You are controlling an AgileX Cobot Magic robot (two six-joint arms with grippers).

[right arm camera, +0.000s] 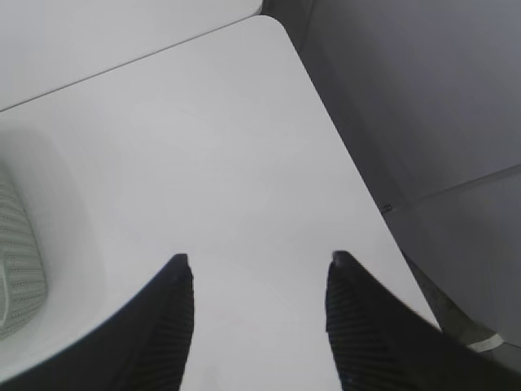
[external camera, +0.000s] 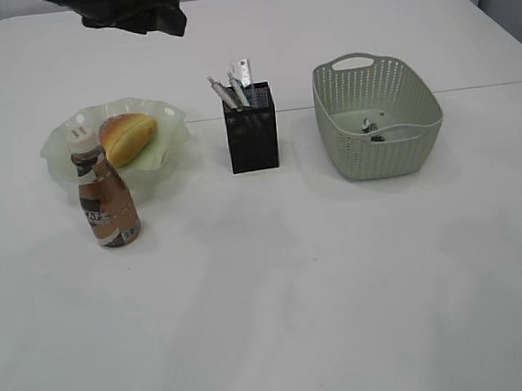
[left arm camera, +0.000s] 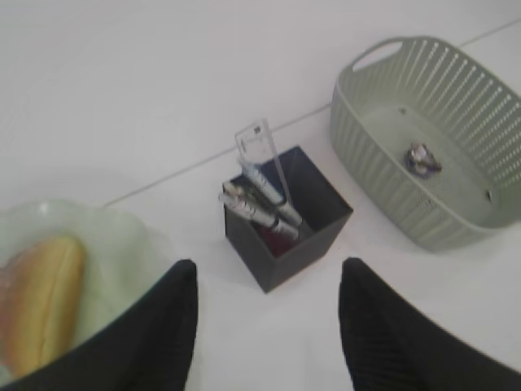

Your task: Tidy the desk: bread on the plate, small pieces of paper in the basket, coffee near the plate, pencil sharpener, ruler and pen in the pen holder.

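1. Bread [external camera: 129, 137] lies in the plate [external camera: 167, 131], at left of the desk [external camera: 325, 282].
2. Coffee [external camera: 104, 190] stands upright just in front of the plate, its cap overlapping the plate's front rim in the exterior view; touching or not can't be told.
3. Pen holder [external camera: 252, 136] sits mid-desk betw. plate & basket [external camera: 405, 149]. Ruler [left arm camera: 262, 155] and pens [left arm camera: 264, 208] stick out of its top, leaning.
4. Basket at right; small pieces of paper [left arm camera: 422, 157] lie on its floor.
5. Left pincer [left arm camera: 264, 318]: released, nothing betw. the fingers; hangs over the desk above the gap just in front of the pen holder, plate edge at its left finger.
6. Right pincer [right arm camera: 256, 314]: released, empty, over bare desk nr the far right corner; basket rim shows at the left edge of the right wrist view.
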